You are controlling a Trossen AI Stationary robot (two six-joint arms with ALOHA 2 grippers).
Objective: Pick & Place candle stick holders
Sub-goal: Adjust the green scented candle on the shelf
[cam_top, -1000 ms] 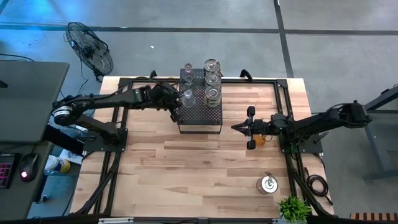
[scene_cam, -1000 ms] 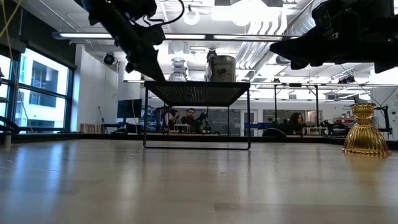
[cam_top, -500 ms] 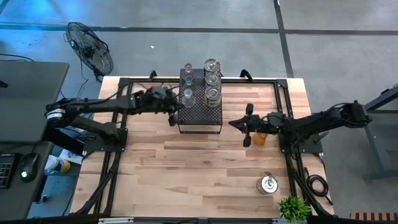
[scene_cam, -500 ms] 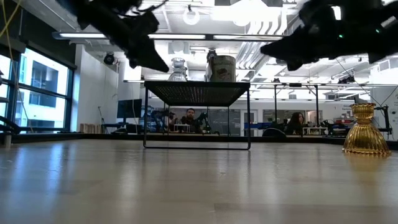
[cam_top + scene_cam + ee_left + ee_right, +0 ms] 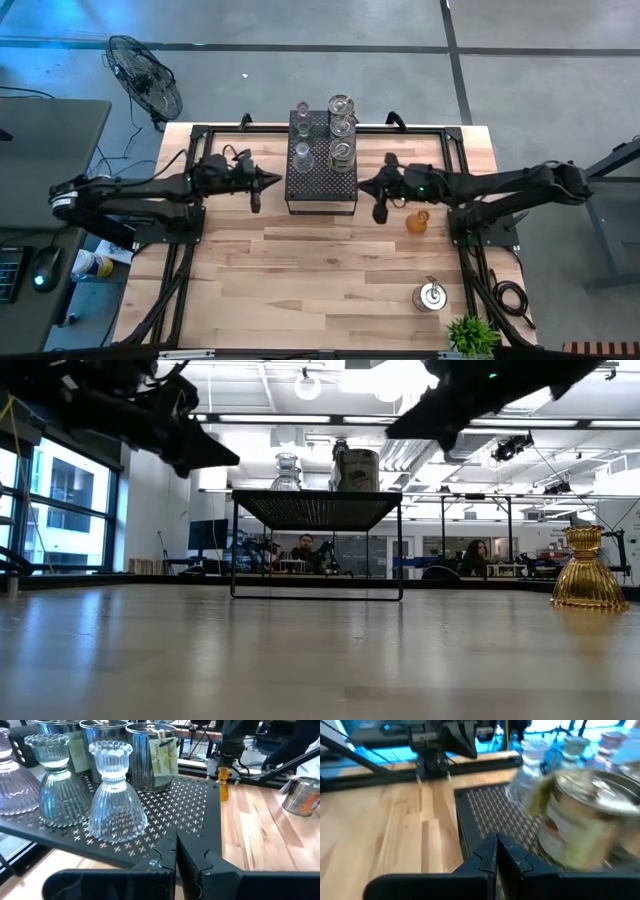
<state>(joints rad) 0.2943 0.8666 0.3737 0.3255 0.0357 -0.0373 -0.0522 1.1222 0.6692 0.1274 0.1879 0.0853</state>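
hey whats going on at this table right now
Two robot arms are moving candle stick holders onto a black perforated stand. Several glass holders and metal cans stand on it already. The left gripper hangs empty and shut beside the stand's left edge; the right gripper, also shut and empty, hangs by its right edge. An amber holder sits on the table under the right arm, and a metal can stands near the front right corner.

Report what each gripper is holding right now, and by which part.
Nothing. The left gripper and the right gripper both have their fingers closed together with nothing between them, each hovering beside the black perforated box.
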